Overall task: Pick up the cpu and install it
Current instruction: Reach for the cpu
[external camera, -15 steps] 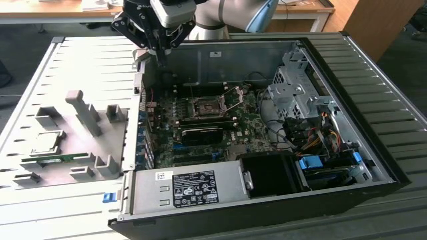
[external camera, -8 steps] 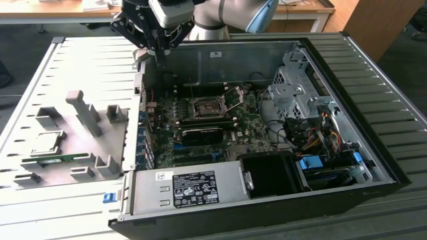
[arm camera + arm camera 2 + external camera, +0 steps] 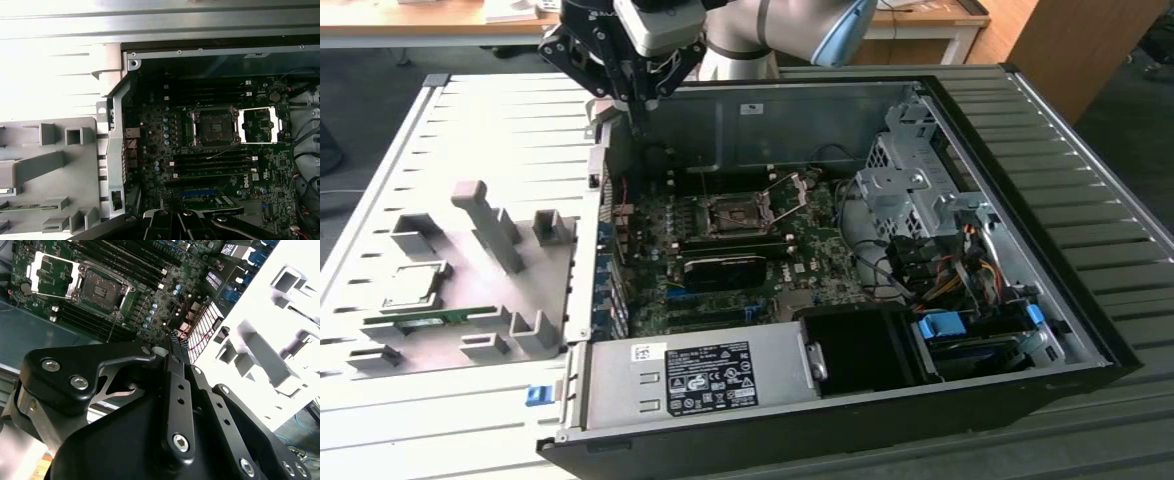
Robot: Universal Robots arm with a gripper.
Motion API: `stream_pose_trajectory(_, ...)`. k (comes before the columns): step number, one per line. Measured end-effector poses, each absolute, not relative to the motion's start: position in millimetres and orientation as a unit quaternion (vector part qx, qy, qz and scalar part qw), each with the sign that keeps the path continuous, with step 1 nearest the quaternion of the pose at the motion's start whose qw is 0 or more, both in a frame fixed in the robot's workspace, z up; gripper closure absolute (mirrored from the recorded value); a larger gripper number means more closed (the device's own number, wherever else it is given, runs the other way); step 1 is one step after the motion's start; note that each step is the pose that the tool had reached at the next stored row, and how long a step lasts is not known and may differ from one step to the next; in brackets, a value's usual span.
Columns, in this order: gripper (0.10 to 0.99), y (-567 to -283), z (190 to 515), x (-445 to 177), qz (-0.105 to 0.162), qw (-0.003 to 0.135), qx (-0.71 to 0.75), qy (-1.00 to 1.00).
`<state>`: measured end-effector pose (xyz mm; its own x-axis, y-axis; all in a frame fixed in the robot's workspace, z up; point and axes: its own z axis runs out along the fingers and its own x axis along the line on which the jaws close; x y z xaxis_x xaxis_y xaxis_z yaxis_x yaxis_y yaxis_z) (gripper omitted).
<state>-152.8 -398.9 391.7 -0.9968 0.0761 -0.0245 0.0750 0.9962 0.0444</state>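
while the cpu lies flat in the grey fixture at the exterior view's left, well apart from your gripper, its jaws look together and empty; part them, then approach squarely from above.

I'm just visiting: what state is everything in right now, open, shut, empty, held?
gripper, shut, holding nothing, hovering over the case's edge.
cpu, lying flat in the grey holder, not held.
cpu socket, frame lifted open, empty.
memory stick, lying in the grey holder.
computer case, on its side, side panel off.
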Motion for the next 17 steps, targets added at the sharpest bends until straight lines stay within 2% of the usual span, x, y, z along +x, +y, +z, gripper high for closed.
stream_pose_trajectory(17, 0.980, -398.9, 391.3, -158.2, 0.022, 0.013, 0.038, 0.999)
